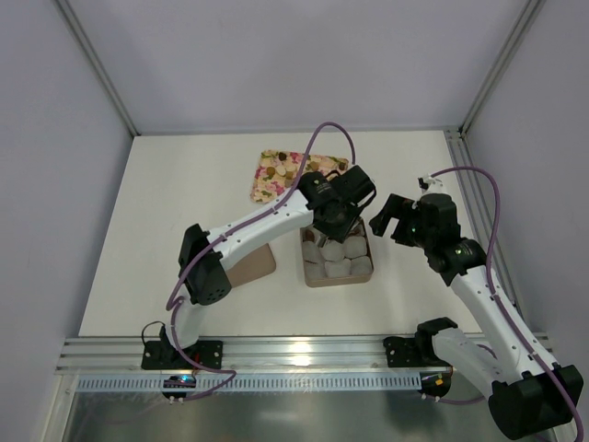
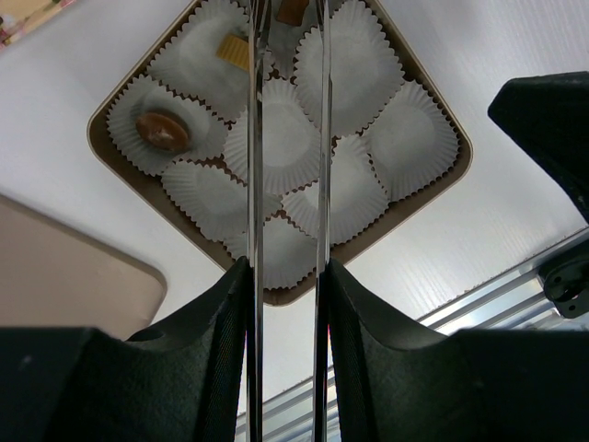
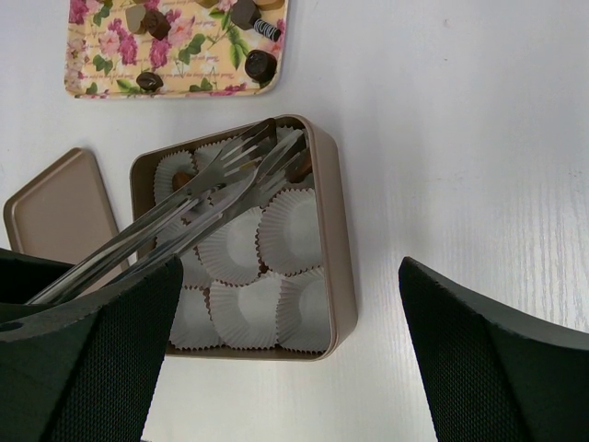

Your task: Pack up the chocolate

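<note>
A tan square box (image 1: 337,282) holds several white paper cups. My left gripper (image 1: 331,217) hangs over it, partly open around metal tongs (image 2: 256,184) whose two blades run out between its fingers (image 2: 287,272). The tong tips reach the far cups, with a brown chocolate (image 2: 292,11) between them. A tan chocolate (image 2: 233,51) and a round brown one (image 2: 162,130) lie in other cups. More chocolates (image 3: 260,64) sit on the floral tray (image 3: 92,64) behind the box. My right gripper (image 1: 391,221) is open and empty just right of the box (image 3: 336,239).
The box's tan lid (image 1: 250,262) lies flat to the left of the box. The floral tray (image 1: 267,189) is at the back centre. A metal rail (image 1: 304,348) runs along the near table edge, and frame posts stand at the back corners.
</note>
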You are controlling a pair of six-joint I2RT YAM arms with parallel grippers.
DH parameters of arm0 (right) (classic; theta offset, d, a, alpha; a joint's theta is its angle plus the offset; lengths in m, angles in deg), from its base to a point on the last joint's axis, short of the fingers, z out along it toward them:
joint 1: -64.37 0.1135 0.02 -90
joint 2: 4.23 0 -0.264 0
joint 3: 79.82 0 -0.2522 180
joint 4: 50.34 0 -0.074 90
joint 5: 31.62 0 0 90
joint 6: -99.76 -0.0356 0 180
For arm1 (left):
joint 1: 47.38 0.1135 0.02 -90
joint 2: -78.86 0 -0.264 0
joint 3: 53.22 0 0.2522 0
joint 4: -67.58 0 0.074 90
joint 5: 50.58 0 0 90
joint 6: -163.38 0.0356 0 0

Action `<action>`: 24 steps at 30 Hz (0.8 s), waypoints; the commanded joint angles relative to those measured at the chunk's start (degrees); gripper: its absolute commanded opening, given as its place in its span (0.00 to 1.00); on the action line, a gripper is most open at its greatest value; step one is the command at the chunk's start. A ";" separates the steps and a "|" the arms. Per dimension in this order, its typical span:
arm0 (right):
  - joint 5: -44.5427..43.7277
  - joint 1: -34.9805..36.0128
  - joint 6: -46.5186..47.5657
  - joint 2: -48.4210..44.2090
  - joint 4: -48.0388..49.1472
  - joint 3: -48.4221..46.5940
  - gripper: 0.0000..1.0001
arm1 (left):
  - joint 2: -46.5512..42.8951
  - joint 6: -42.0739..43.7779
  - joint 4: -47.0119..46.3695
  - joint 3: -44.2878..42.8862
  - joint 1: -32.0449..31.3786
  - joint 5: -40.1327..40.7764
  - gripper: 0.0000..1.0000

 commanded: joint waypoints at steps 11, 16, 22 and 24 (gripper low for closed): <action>0.79 0.26 -0.18 -0.05 2.65 -0.09 0.99 | -6.92 -0.33 -0.79 -3.85 -0.72 -0.05 0.37; 0.88 0.26 -0.18 0.39 2.74 -0.35 0.99 | -8.41 -0.42 0.79 -5.69 -0.37 1.35 0.38; 0.88 0.17 0.00 1.00 3.09 -0.53 0.99 | -8.59 -0.51 2.02 -6.31 1.91 3.63 0.38; 0.79 0.26 0.09 1.44 3.09 -0.71 0.99 | -8.42 -0.51 2.46 -6.57 3.06 4.16 0.39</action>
